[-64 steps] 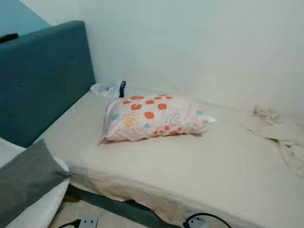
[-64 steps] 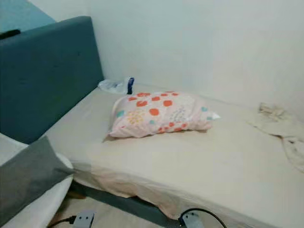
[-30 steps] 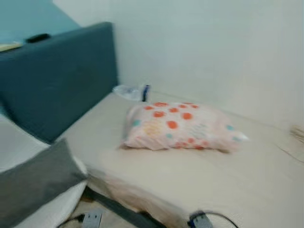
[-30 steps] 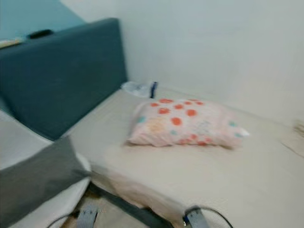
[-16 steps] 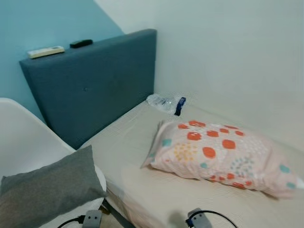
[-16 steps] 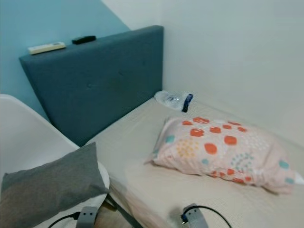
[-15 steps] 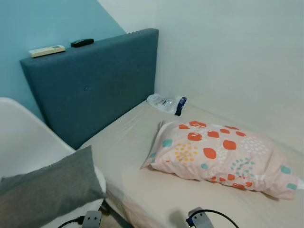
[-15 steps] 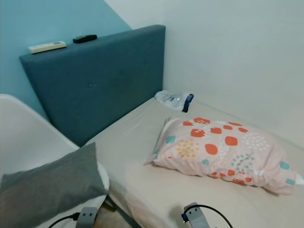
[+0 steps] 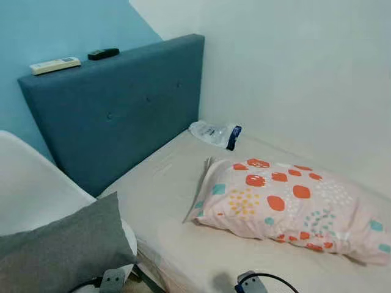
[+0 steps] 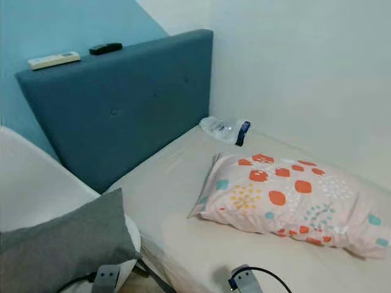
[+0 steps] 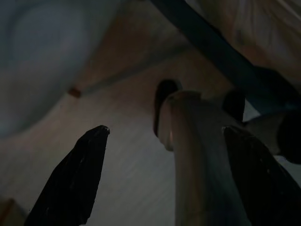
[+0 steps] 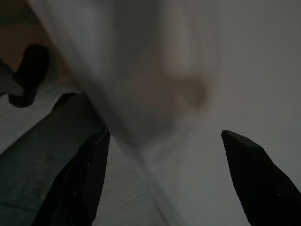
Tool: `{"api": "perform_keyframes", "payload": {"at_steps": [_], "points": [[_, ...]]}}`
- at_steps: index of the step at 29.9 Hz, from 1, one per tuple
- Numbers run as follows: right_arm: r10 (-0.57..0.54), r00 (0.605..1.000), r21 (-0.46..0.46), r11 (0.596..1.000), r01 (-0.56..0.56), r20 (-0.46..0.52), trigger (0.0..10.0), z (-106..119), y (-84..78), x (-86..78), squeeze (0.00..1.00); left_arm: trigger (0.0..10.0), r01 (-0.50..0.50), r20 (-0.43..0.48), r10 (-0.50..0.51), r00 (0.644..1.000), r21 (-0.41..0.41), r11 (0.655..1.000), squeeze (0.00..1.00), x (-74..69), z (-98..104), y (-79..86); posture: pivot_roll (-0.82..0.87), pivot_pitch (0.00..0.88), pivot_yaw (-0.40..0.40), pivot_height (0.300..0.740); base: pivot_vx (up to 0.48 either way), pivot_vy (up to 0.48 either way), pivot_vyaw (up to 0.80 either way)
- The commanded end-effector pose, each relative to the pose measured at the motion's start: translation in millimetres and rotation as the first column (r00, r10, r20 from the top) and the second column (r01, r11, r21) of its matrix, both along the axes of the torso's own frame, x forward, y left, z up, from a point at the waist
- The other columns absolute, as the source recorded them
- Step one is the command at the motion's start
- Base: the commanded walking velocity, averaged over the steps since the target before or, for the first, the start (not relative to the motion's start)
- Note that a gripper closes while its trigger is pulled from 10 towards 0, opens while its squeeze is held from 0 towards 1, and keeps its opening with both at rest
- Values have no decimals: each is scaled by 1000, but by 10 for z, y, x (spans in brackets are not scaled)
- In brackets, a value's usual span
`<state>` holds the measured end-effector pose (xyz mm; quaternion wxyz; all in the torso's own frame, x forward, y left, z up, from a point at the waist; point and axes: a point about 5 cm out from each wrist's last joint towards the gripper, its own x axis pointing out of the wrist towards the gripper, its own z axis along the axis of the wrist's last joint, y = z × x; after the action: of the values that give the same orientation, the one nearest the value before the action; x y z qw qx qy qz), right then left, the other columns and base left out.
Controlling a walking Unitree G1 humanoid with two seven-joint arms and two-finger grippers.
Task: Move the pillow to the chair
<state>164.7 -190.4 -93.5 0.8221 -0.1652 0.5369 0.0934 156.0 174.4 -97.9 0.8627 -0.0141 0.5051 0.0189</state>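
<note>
Pillow (image 9: 287,204), spotted orange and teal: lies flat on the bed (image 9: 160,183), well apart from the white chair (image 9: 30,183) on the left, untouched so far. Left claw (image 11: 165,129): hangs low with fingers spread wide, holding nothing, pointed at the floor beside what looks like a wooden chair leg (image 11: 188,155). Right claw (image 12: 164,134): likewise wide and empty, close to something pale and blurred, probably the edge of the bed. Plenty to go wrong from here. Could pinch the loose sheet along with the pillow and drag the bedding out with it. Could lose the load halfway, since soft filling sags and slides out from between two thin fingers unless gripped by both claws or deep at a corner. Could knock the left arm against the chair on the way up, given how near that leg sits. Could also unbalance when leaning far over the mattress to reach. May sweep the plastic bag (image 9: 214,133) by the headboard (image 9: 116,104) if the reach strays that way, though it sits near rather than touching. Worst risk at the end: a grey cushion (image 9: 61,250) already takes up the seat, so anything dropped on top may slump off onto the floor, or shove the cushion off instead.
</note>
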Motion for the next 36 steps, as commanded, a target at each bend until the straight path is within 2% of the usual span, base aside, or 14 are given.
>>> {"api": "perform_keyframes", "payload": {"at_steps": [1, 9, 14, 31, 36], "points": [[-7, 1000, 2, 1000, 7, -9, 10000, -12, 14, -24, 0, 10000, -8, 6, 8, 1000, 3, 1000, 0, 23, 12, 31, 52, 0, -37, 740, 0, 0, 0], [-5, 1000, 3, 1000, 5, -10, 10000, -11, 22, -19, 0, 10000, -6, -3, 6, 1000, 15, 1000, 0, 20, 10, 42, 55, 0, -36, 740, 0, 0, 0], [-6, 1000, 3, 1000, 6, -12, 10000, -10, 21, -16, 0, 10000, -40, -22, 40, 999, 5, 999, 0, 3, 0, 40, 58, 0, -39, 740, 0, 0, 0], [-10, 1000, 10, 1000, 10, -23, 10000, -25, 41, -46, 0, 10000, -48, -34, 48, 998, 3, 999, 0, -17, -7, 58, 54, 0, -31, 740, -331, 0, 0], [-10, 1000, 12, 1000, 10, -24, 10000, -27, 51, -49, 0, 10000, -42, -28, 43, 999, 11, 999, 0, -9, -2, 69, 57, 0, -33, 740, 0, 0, 0]]}}
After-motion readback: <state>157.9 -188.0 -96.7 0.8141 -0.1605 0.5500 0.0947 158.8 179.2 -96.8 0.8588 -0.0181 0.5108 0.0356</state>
